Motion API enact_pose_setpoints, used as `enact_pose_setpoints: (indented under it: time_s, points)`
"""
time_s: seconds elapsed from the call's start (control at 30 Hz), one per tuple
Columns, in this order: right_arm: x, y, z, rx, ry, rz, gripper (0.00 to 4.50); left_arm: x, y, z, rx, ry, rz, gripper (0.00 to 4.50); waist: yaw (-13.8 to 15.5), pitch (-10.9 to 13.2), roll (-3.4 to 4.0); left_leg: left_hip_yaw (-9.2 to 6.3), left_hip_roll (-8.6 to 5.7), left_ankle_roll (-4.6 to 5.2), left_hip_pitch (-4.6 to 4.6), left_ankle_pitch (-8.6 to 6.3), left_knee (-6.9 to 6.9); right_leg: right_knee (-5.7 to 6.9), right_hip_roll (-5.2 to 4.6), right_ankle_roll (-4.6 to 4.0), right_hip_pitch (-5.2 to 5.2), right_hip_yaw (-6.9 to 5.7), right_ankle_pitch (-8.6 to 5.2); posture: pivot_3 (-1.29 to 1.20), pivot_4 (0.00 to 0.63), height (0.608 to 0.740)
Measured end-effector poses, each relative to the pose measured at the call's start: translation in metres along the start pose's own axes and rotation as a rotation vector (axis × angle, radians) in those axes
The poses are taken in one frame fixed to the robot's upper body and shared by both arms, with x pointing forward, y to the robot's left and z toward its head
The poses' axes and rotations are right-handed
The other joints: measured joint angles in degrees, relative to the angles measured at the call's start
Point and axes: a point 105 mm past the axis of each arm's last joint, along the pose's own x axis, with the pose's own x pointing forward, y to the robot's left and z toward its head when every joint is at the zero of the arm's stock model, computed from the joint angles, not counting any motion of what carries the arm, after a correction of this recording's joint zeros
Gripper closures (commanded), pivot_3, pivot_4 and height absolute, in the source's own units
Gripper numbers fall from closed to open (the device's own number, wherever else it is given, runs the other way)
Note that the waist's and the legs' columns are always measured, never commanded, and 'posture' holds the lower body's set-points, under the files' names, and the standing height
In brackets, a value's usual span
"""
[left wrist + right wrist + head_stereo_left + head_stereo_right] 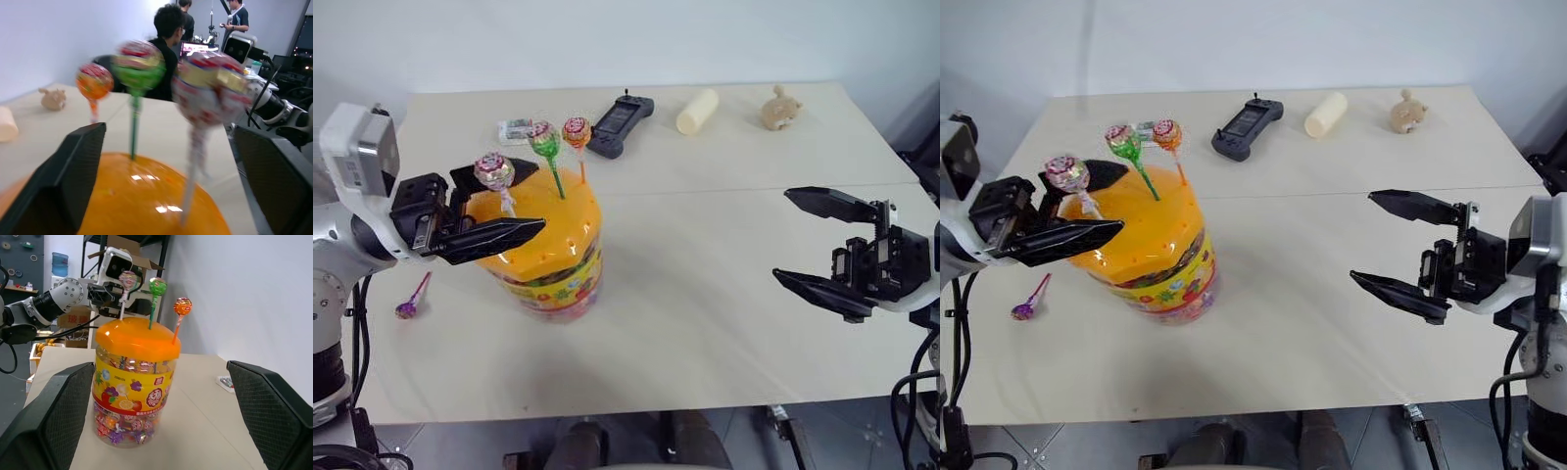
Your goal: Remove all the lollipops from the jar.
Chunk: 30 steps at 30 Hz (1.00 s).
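A: Near the worktop's left edge, set back from its front edge, stands the jar (548, 259), and three lollipops rise from holes in its domed orange lid: the white-stick one (495, 172), the green-stick one (545, 140) and the orange-stick one (577, 132).

B: Why is the left pincer (499, 203) up at lid level?

A: Its fingers lie about level, spread wide, one on each side of the white stick and just below the wrapped head. That suits a pinch on the stick and a straight pull up. It holds nothing yet.

B: And the purple-stick lollipop (409, 305)?

A: Already out, lying flat on the worktop close to the left edge, apart from the jar.

B: The right pincer (827, 245)?

A: Wide open and empty, hanging over the right side of the worktop, well apart from the jar, pointing toward it. I judge it is simply keeping clear.
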Motion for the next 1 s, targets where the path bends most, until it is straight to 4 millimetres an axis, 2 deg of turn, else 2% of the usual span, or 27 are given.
enact_pose_setpoints:
  time_s: [0.33,0.47,0.6,0.67,0.77,0.9,1.0]
  points:
    - [0.0,-0.001,-0.001,-0.023,0.006,-0.013,0.0,-0.005,0.001,-0.003,-0.022,-0.001,-0.029,4.48,0.5,0.0,0.0,-0.06,0.0,-0.01,-0.02,0.01,-0.03,-0.04,0.0,-0.01,-0.01,-0.01,0.0,0.0,0.15,0.74]
    - [0.0,-0.002,-0.002,-0.014,0.0,0.004,0.0,-0.01,0.003,0.004,-0.049,-0.06,-0.001,4.48,0.4,0.0,0.0,-0.07,0.02,-0.01,-0.03,0.01,-0.04,-0.04,0.01,-0.01,-0.03,0.0,0.0,0.0,0.15,0.74]
    - [0.006,-0.003,-0.003,-0.005,-0.025,0.048,0.0,-0.03,0.011,0.03,-0.082,-0.231,0.078,4.48,-0.1,0.0,0.0,-0.07,0.04,-0.02,-0.04,0.0,-0.06,-0.02,0.03,-0.01,-0.06,-0.02,-0.01,0.0,0.15,0.74]
    - [0.011,-0.005,-0.002,-0.003,-0.051,0.074,0.0,-0.049,0.019,0.04,-0.08,-0.293,0.187,4.48,-0.4,0.0,0.0,-0.04,0.03,-0.02,-0.03,0.0,-0.06,-0.01,0.03,-0.01,-0.08,-0.04,-0.01,0.0,0.15,0.74]
    - [0.018,-0.003,-0.002,0.008,-0.071,0.121,0.0,-0.083,0.029,0.031,-0.103,-0.255,0.38,4.48,-1.0,0.0,0.01,-0.06,0.04,-0.02,-0.02,0.0,-0.13,0.06,0.04,-0.02,-0.09,-0.04,-0.01,0.0,0.15,0.74]
    - [0.025,0.001,-0.009,0.058,-0.069,0.199,0.0,-0.16,0.027,-0.026,-0.16,0.001,0.771,4.48,-1.9,0.0,0.07,-0.03,0.04,0.0,-0.03,-0.01,-0.28,0.0,0.06,-0.04,-0.13,-0.04,-0.02,0.0,0.15,0.74]
    - [0.029,0.004,-0.016,0.081,-0.05,0.253,0.0,-0.22,0.007,-0.058,-0.207,0.168,1.032,4.48,-2.0,0.1,0.02,-0.05,0.04,0.01,-0.06,-0.04,-0.27,-0.07,0.04,-0.04,-0.1,-0.02,-0.02,0.0,0.15,0.74]
